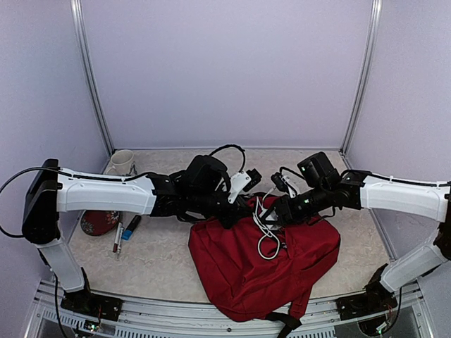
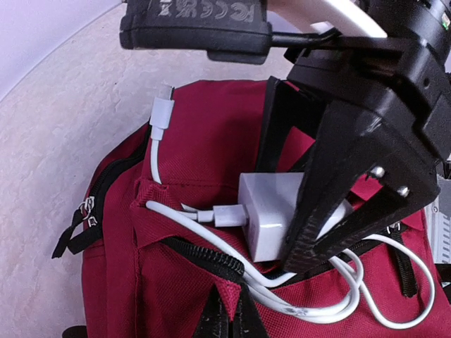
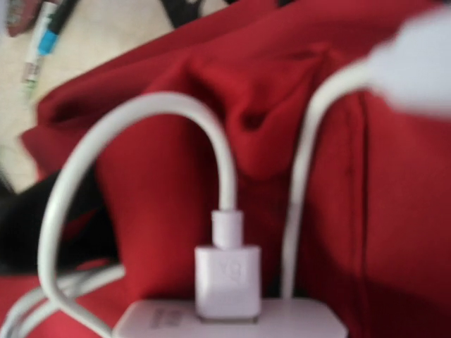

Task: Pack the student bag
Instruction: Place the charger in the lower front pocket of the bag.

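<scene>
The student bag [image 1: 246, 271] is a dark-red backpack lying flat in the middle of the table. My left gripper [image 2: 236, 313] is shut on a red fabric fold at the edge of its black zipper [image 2: 204, 257], at the top of the bag. My right gripper [image 2: 310, 239] hangs just above that opening, shut on a white charger block [image 2: 264, 211]. The charger's white cable [image 2: 211, 239] loops over the bag's front. In the right wrist view the charger [image 3: 225, 324] and its plug fill the bottom edge over red fabric [image 3: 162, 169]; my own fingers do not show there.
A pale mug [image 1: 121, 162] stands at the back left. Near it lie a red rounded object [image 1: 99, 222], a marker [image 1: 118, 238] and a small blue item [image 1: 132, 227]. Lilac walls close the table on three sides.
</scene>
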